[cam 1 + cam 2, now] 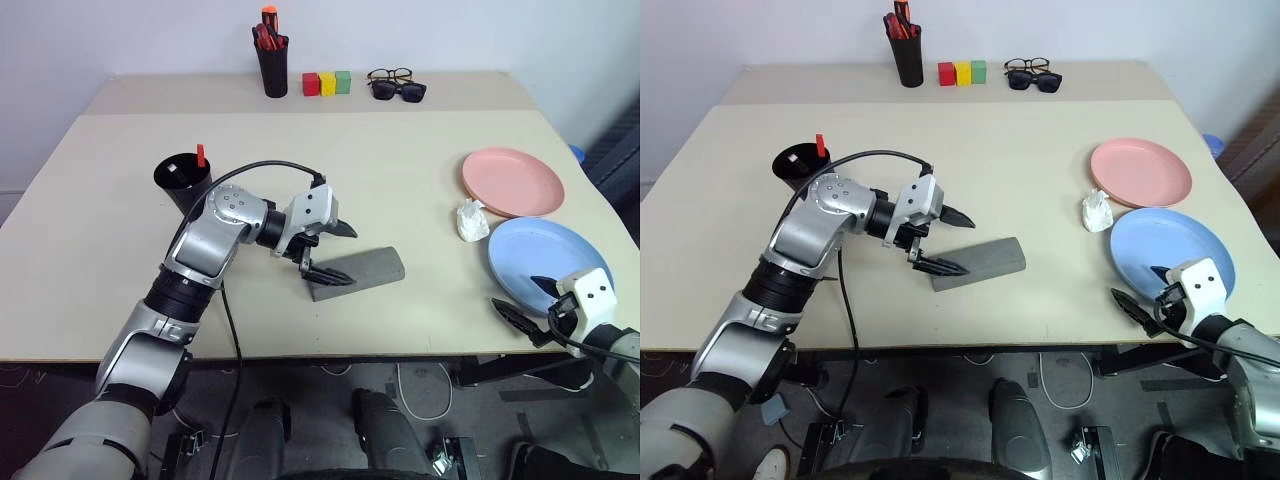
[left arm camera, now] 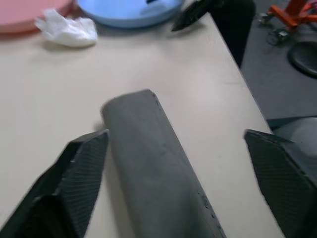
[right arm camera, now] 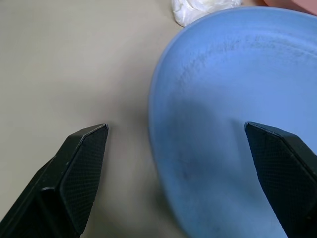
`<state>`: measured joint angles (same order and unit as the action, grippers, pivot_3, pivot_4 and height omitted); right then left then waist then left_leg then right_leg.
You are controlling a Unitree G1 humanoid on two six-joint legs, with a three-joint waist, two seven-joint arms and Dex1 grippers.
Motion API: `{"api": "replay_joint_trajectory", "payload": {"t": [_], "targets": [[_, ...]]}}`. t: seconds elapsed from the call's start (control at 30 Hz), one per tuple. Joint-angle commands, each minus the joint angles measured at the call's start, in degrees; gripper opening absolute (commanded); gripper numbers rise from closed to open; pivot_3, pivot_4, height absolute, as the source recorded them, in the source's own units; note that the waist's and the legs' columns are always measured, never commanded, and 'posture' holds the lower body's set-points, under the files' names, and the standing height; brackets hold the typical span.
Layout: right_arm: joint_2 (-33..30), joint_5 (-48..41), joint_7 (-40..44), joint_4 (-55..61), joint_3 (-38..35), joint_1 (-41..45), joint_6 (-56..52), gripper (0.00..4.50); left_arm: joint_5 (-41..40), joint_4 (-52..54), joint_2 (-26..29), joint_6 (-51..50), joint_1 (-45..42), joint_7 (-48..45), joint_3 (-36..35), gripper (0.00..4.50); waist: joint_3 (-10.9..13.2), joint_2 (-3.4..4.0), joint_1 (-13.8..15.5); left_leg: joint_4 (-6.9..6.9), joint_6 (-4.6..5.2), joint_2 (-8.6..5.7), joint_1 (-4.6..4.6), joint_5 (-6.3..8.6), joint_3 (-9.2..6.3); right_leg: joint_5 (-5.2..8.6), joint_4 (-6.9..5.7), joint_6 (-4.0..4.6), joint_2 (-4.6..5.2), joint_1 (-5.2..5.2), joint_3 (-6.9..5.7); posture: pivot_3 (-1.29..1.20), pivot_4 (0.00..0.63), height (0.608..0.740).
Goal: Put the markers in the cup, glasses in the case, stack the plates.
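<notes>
Notably, right gripper (image 1: 528,303) had its jaws spread astride the near rim of the blue plate (image 1: 540,250) at lower right, so closing would pinch the rim between them; left gripper (image 1: 327,253) gaped over the grey case (image 1: 365,270) at centre.

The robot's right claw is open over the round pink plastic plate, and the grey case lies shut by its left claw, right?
Not quite. The right claw is open at the near edge of the round light blue plastic plate, as the right wrist view shows; the round pink plastic plate lies further back. The grey case does lie shut by the left claw.
</notes>
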<state>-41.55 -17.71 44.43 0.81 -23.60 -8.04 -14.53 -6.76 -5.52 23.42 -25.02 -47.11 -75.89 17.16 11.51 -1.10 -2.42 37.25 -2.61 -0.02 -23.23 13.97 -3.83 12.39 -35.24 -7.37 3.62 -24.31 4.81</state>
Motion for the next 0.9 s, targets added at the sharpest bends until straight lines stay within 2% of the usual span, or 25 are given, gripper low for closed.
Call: {"api": "replay_joint_trajectory", "payload": {"t": [0.03,0.07,0.17,0.4,0.73,0.9], "targets": [[-1.75,1.16,0.32,-2.04,0.56,1.88,0.94,4.5,-1.25,3.67,0.05,-1.5,-0.62,2.25,-0.61,4.48,0.0,0.0,-0.02,0.0,0.0,0.0,0.0,0.0,0.0,0.0,0.01,0.0,0.0,0.0,0.0,0.0,0.15,0.74],[-1.92,1.2,0.45,-2.79,0.89,2.49,0.45,4.5,-1.34,3.99,0.06,-1.59,-0.65,2.76,-0.59,4.48,0.0,0.0,-0.03,0.0,0.0,0.0,0.0,0.0,0.0,0.0,0.0,0.0,-0.01,0.0,0.0,0.0,0.15,0.74],[-2.42,1.5,0.09,-5.07,1.45,4.51,-0.21,3.59,-1.53,4.49,-0.04,-2.19,-0.67,4.42,-0.67,4.5,0.0,0.0,-0.12,0.01,0.0,0.0,0.01,0.0,0.0,-0.02,0.0,-0.03,-0.01,0.01,0.0,0.0,0.15,0.74],[-3.93,2.14,0.64,-5.96,2.41,5.34,-0.53,0.07,-2.41,4.95,0.56,-2.33,-0.56,5.73,-0.32,4.5,0.0,0.0,-0.12,0.03,-0.01,0.0,0.02,-0.01,0.0,-0.08,-0.01,-0.11,-0.01,0.02,0.0,0.0,0.15,0.74],[-5.06,3.24,0.45,-3.04,1.87,3.93,0.19,0.07,-3.12,5.24,0.5,-2.31,-0.51,6.29,0.25,4.5,-0.01,-0.01,0.05,0.03,-0.01,0.0,0.15,-0.01,0.0,-0.05,0.0,-0.06,-0.01,0.2,0.0,0.0,0.15,0.74],[-8.09,1.31,3.25,2.0,-0.64,1.89,-1.1,0.07,-3.41,5.46,0.45,-2.5,-0.45,6.89,0.11,4.5,-0.01,-0.01,0.05,0.03,-0.01,0.0,0.15,-0.01,0.0,-0.05,0.0,-0.06,-0.01,0.2,0.0,0.0,0.15,0.74]]}}
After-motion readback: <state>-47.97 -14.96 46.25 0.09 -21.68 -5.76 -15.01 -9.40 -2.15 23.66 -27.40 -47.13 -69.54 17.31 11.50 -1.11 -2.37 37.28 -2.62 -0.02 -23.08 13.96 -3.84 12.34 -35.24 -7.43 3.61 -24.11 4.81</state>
